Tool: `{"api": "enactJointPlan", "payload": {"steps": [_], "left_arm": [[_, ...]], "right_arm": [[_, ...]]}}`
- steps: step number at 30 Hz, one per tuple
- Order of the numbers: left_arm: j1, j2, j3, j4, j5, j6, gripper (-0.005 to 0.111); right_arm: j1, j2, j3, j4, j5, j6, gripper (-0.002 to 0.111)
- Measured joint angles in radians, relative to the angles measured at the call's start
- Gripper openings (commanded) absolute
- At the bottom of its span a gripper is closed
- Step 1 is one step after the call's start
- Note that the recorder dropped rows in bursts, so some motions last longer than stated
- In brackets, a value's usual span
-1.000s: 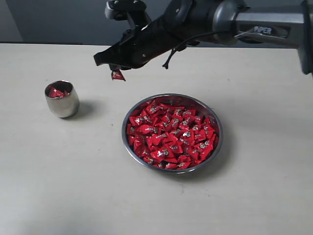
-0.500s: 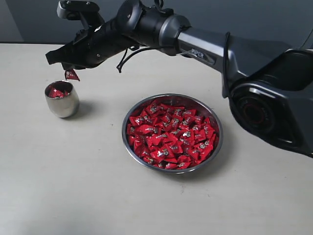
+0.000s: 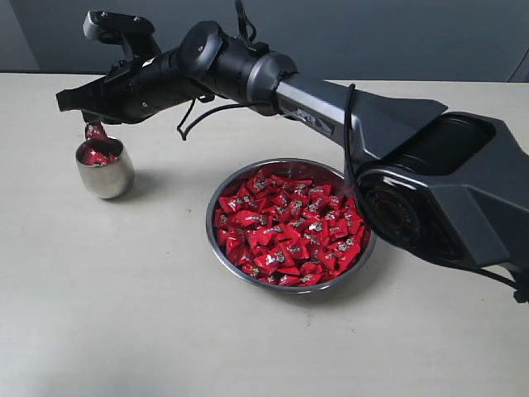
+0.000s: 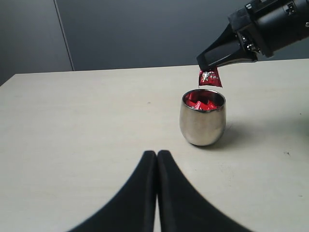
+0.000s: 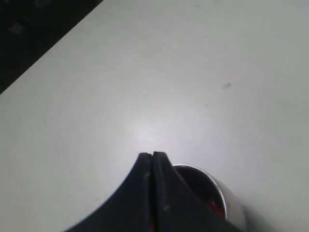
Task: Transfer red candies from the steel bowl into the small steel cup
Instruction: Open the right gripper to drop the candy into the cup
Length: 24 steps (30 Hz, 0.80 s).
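Steel gleams in two places on the pale, matte table (image 3: 124,322). The steel bowl (image 3: 335,172), wide, shallow and thin-rimmed, sits near the middle. It is heaped with red candies (image 3: 289,227), their crinkly wrappers shiny and each marked with a small silvery patch. Well apart from it, to the left, stands the small steel cup (image 3: 106,178), upright, barrel-shaped, polished enough to mirror the table. A few red wrappers already lie inside it, below the rim.

We see the black right arm (image 3: 331,116) stretched from the right across the far side of the table, above the bowl. It ends at the right gripper (image 3: 83,114), directly above the cup. Its tapered jaws are pressed together on the top of one red candy (image 3: 95,131). That sweet hangs just over the cup's mouth, its lower edge close to the rim. Whether it touches the candies inside we cannot tell.

From the right wrist, the two dark fingers meet in a thin seam, with the cup's curved rim partly hidden behind them.

From its own wrist view, the left gripper (image 4: 157,153) has its smooth black jaws fully together, with nothing between them. It points at the cup from a short way off, and its height over the table we cannot tell.
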<state>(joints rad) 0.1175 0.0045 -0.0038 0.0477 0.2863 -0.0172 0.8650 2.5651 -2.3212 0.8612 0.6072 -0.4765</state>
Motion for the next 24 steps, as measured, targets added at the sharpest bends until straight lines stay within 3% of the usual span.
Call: {"api": "enactJointPlan", "payload": {"steps": [24], "left_arm": [[0.0, 0.0, 0.0, 0.0, 0.0, 0.0, 0.0]], "right_arm": [[0.004, 0.026, -0.002, 0.058, -0.092, -0.015, -0.001]]}}
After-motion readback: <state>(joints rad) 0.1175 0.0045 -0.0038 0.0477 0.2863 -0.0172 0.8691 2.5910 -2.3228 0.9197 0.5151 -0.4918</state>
